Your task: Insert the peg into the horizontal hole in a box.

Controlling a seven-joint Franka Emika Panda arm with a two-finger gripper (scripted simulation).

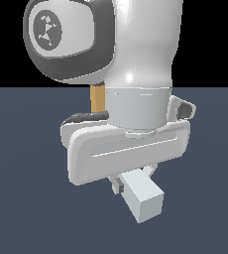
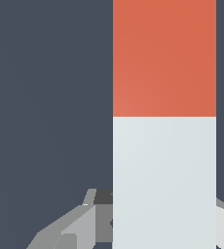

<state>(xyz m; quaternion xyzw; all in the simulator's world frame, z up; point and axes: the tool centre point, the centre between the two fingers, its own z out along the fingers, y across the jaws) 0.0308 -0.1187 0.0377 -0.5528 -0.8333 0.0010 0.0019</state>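
My gripper [image 1: 129,179] is shut on the peg [image 1: 143,198], whose white end sticks out below the white hand toward the exterior camera. In the wrist view the peg [image 2: 164,97] runs from top to bottom right of centre as a broad bar, red-orange on the far half and white on the near half. Grey fingers [image 2: 82,226] press against the white half from both sides, around my gripper [image 2: 165,226]. Only a narrow tan strip of the box [image 1: 97,99] shows behind the arm. The hole is hidden by the arm.
The arm's large white and grey links [image 1: 136,59] block most of the exterior view. A dark blue-grey floor [image 1: 27,198] lies below and around the hand, and also shows beside the peg in the wrist view.
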